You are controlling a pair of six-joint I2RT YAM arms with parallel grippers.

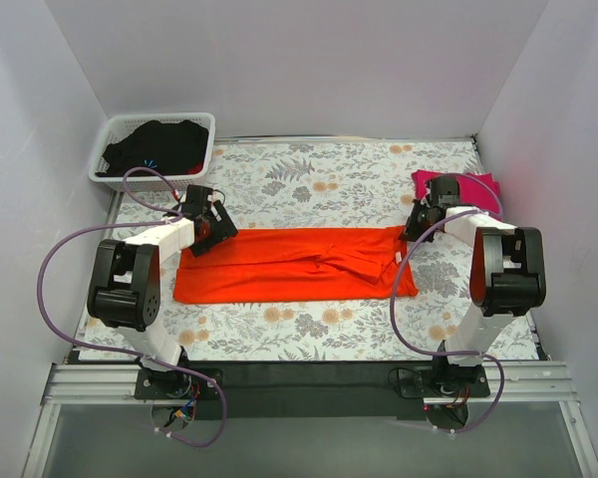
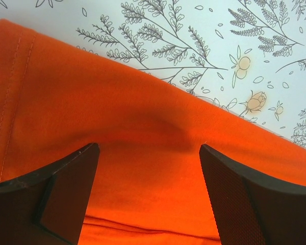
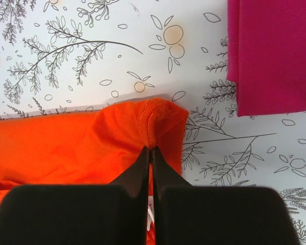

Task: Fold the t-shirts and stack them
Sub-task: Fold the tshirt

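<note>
The orange t-shirt (image 1: 294, 264) lies as a long folded band across the middle of the table. My left gripper (image 1: 211, 227) stands open over its far left corner, cloth (image 2: 143, 153) showing between the fingers (image 2: 71, 178), which do not pinch it. My right gripper (image 1: 416, 227) is shut on the shirt's far right corner, a hemmed fold (image 3: 153, 127) bunched up at the fingertips (image 3: 151, 150). The magenta-pink t-shirt (image 1: 456, 189) lies folded at the back right, just beyond the right gripper, and shows as a pink block (image 3: 273, 56) in the right wrist view.
A white laundry basket (image 1: 115, 134) holding dark clothes stands at the back left corner. White walls close in the left, back and right sides. The floral tablecloth (image 1: 309, 179) covers the table; the black rail with both arm bases runs along the near edge.
</note>
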